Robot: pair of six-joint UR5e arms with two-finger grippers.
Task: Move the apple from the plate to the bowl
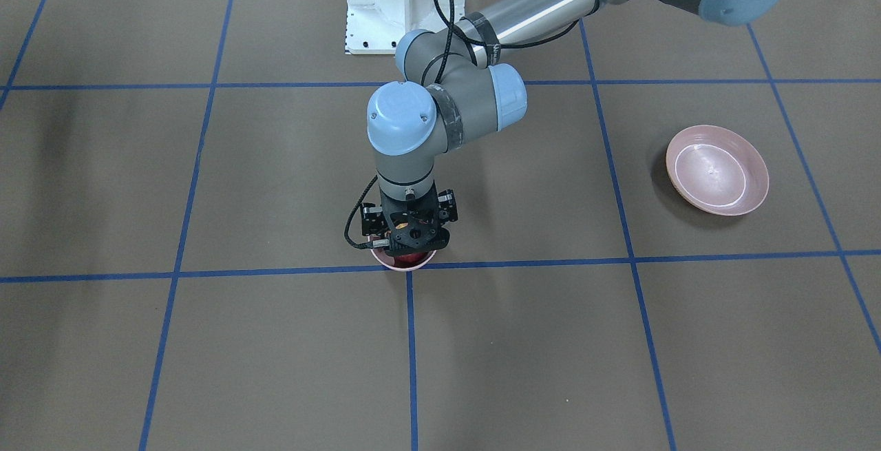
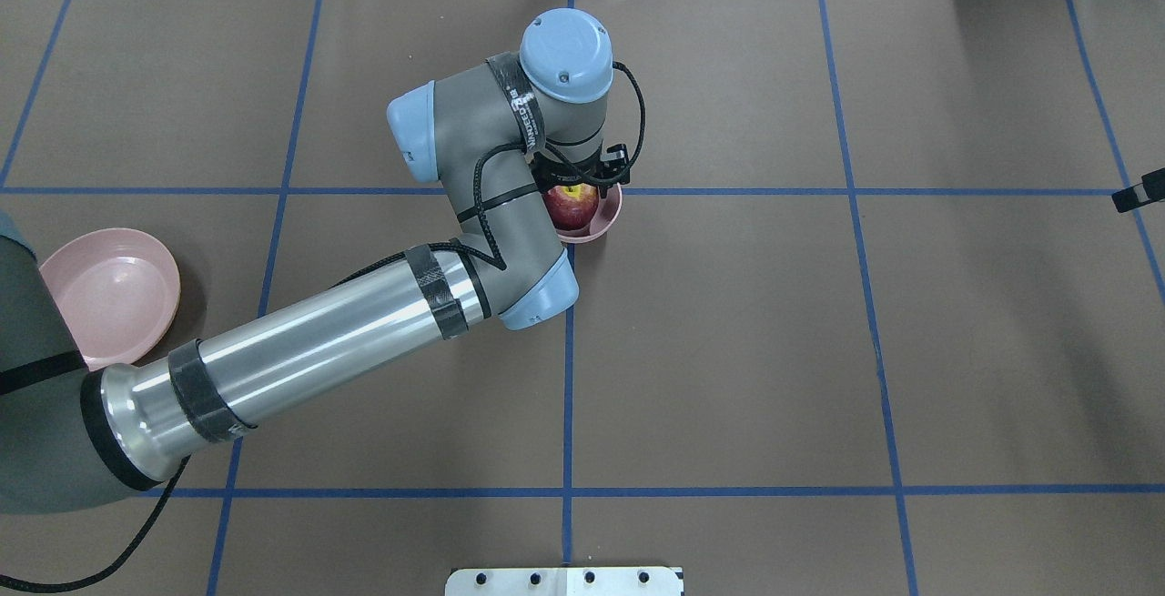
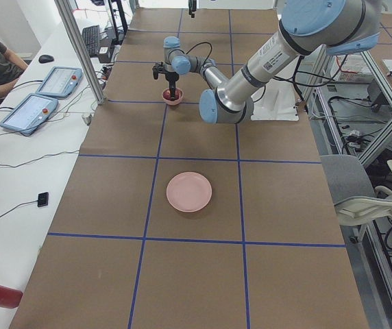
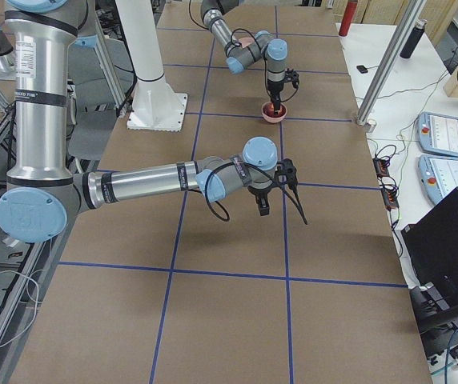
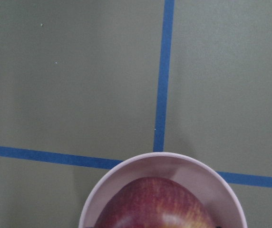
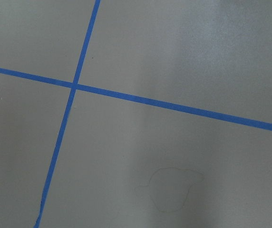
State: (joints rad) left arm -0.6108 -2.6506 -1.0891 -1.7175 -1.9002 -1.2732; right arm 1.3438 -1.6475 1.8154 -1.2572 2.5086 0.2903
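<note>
The dark-red apple (image 2: 572,205) lies inside the small deep pink bowl (image 2: 608,221) at the table's middle, on a crossing of blue lines. My left gripper (image 1: 407,248) points straight down over the bowl, around the apple. I cannot tell whether its fingers hold the apple. The left wrist view shows the apple's top (image 5: 155,204) within the bowl's rim (image 5: 164,159). The wide shallow pink plate (image 2: 109,296) stands bare on my left side, partly under my left arm. My right gripper (image 4: 281,210) hovers over bare table, fingers apart and empty.
The table is brown paper with a grid of blue tape lines (image 2: 569,396). The white robot base (image 1: 399,3) stands at the near edge. My left arm (image 2: 346,350) reaches diagonally across the left half. An operator's desk with tablets (image 3: 45,96) runs along the far side.
</note>
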